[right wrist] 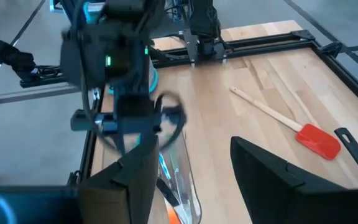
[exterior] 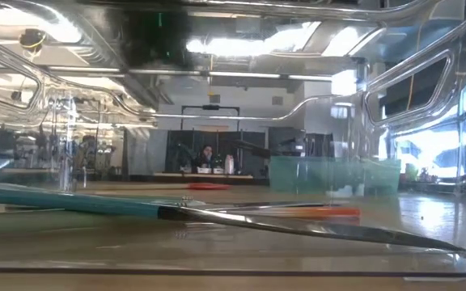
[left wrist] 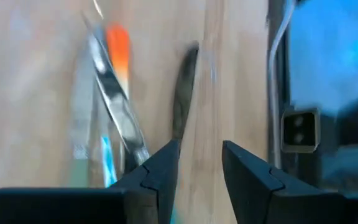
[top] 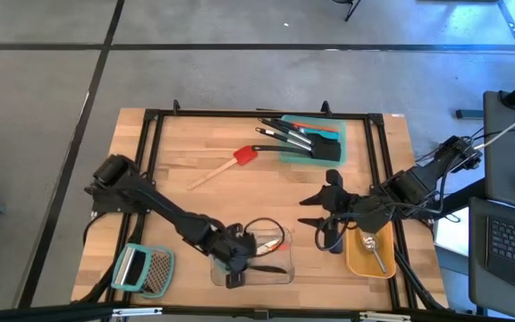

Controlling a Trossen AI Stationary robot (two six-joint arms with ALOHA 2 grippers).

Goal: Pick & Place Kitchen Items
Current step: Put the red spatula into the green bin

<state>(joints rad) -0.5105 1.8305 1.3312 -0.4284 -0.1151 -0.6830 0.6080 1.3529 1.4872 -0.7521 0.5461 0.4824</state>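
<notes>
Pale butcher-block table (top: 213, 201) with a black frame, set on a grey floor. Nearest the front edge, the left gripper (top: 237, 268) sits over the clear container (top: 275, 271), its two fingers standing a little apart with nothing between them in the left wrist view. Inside that container lie slim tools: a teal-handled one with a long tapering steel blade (exterior: 217, 217) (it stretches almost the full width of the low view, flat on the container floor), an orange-handled one (exterior: 314, 212) just behind it, and a dark slender piece (left wrist: 182, 93) alongside; a loop (top: 266, 231) of the left gripper's cable hangs over the container's far rim. At the front left corner, a flat metal grater with teal handle (top: 144, 268) lies on the wood, well apart from the arm. To the right, the yellow container (top: 369, 255) holds a silver spoon (top: 373, 247), bowl toward the far side. The right gripper (top: 327, 210) hovers just left of the yellow container, fingers half open and empty, pointing toward the table's middle. Farther back, a wooden-handled red spatula (top: 226, 166) lies diagonally on bare wood, red head toward the far right. At the far edge, the teal container (top: 316, 141) carries black slotted spatulas with steel handles (top: 298, 136), handles pointing left, and an orange strip beside them. A seated person shows in the room beyond.
</notes>
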